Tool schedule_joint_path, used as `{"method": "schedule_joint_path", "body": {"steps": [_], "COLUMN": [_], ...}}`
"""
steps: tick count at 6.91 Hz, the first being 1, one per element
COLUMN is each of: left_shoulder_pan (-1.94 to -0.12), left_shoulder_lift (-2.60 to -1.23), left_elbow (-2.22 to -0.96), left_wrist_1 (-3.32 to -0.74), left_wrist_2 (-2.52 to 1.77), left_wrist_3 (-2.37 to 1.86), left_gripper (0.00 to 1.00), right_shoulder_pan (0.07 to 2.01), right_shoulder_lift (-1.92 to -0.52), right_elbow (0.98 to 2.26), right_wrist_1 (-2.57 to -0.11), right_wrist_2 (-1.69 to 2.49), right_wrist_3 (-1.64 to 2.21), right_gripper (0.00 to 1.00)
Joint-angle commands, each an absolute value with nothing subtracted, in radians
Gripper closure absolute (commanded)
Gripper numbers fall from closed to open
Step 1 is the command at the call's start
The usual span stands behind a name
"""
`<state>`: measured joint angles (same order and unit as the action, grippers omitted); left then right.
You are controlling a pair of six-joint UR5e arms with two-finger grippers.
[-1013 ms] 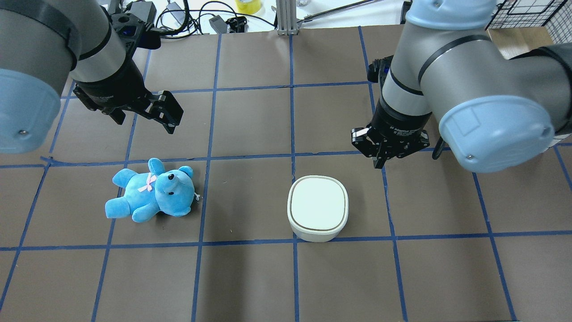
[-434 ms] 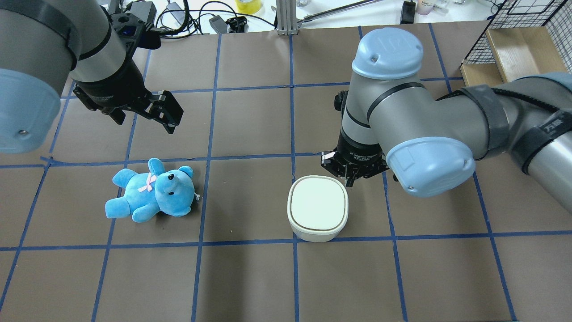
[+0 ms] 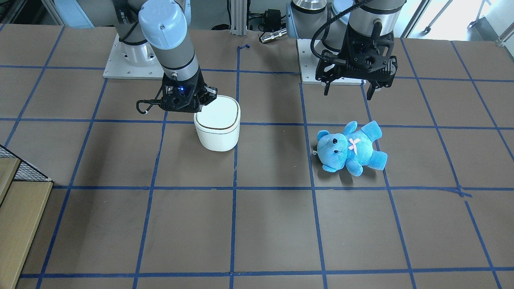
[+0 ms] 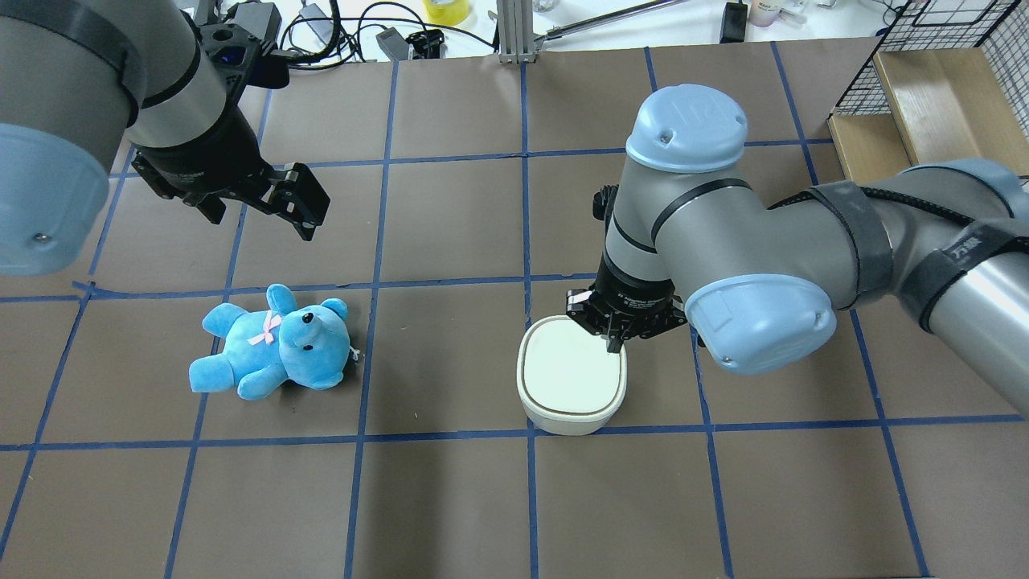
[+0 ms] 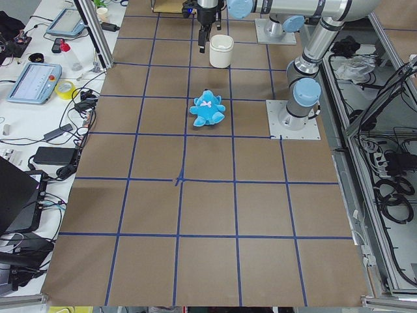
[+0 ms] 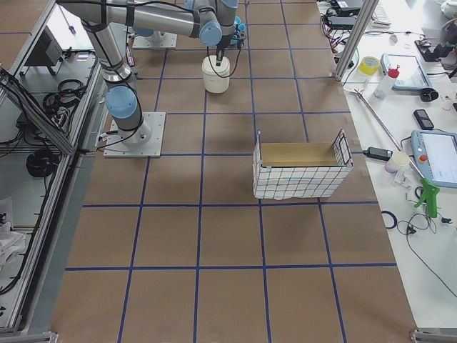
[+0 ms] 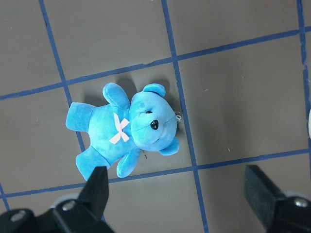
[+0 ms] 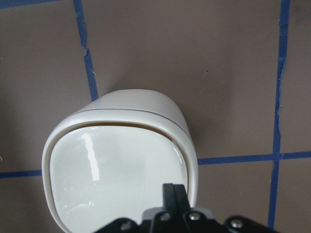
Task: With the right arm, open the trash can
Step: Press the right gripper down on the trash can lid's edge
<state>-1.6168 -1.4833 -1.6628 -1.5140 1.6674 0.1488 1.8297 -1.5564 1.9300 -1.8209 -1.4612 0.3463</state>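
The white trash can (image 4: 572, 378) stands on the brown table with its lid down flat. It also shows in the front view (image 3: 219, 122) and the right wrist view (image 8: 116, 174). My right gripper (image 4: 615, 343) is shut and empty. Its fingertips (image 8: 174, 193) point down at the lid's far right corner. I cannot tell whether they touch the lid. In the front view this gripper (image 3: 205, 100) shows a blue light. My left gripper (image 4: 301, 205) is open and empty. It hangs above the table, beyond the blue plush bear (image 4: 273, 342).
The bear lies on its back left of the can and shows in the left wrist view (image 7: 126, 128). A wire-mesh box with a wooden inside (image 4: 924, 80) stands at the far right. Cables and small items (image 4: 346, 32) line the far edge.
My right arm has swung in and down toward the can. Its shut gripper went from beyond the can's right side to over the lid's far right corner. The left arm has not moved.
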Motion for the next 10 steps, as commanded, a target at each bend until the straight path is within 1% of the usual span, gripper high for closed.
{"method": "schedule_joint_path", "body": {"steps": [1,10], "left_shoulder_pan": [-1.617,-1.617], "left_shoulder_lift": [-1.483,-1.483], "left_elbow": [-1.663,-1.663], "left_wrist_1": [-1.514,-1.514], "left_wrist_2": [1.667,1.667], "left_wrist_3": [0.149,0.149], "left_gripper": [0.00,0.00], "right_shoulder_pan": [1.830,1.830], "right_shoulder_lift": [-1.555,-1.525], "right_elbow": [1.956,1.973], "right_wrist_1": [-1.825,-1.832], "right_wrist_2": [-1.459,-1.459], "right_wrist_3": [0.348,0.359], "right_gripper": [1.00,1.00]}}
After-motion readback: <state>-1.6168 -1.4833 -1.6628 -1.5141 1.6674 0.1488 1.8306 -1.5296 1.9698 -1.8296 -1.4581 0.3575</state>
